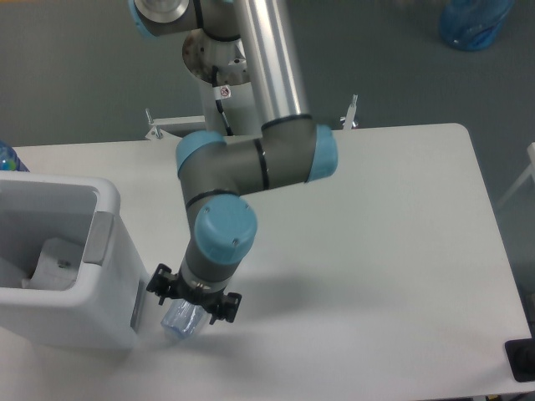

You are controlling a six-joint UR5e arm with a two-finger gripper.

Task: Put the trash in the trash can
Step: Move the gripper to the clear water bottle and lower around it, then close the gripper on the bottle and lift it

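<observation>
The crushed clear plastic bottle (182, 321) lies on the white table just right of the trash can (79, 322), a white boxy bin at the left edge. My gripper (193, 298) is low over the bottle, pointing straight down. It is open, with its black fingers (158, 281) either side of the bottle's upper end, which they hide. A crumpled white wrapper (55, 257) lies inside the trash can.
The table (376, 234) reaches right to an edge near x=600. A blue bottle top (7, 157) peeks out behind the bin. On the floor are a blue bag (473, 22) at top right and a black object (522, 361) at bottom right.
</observation>
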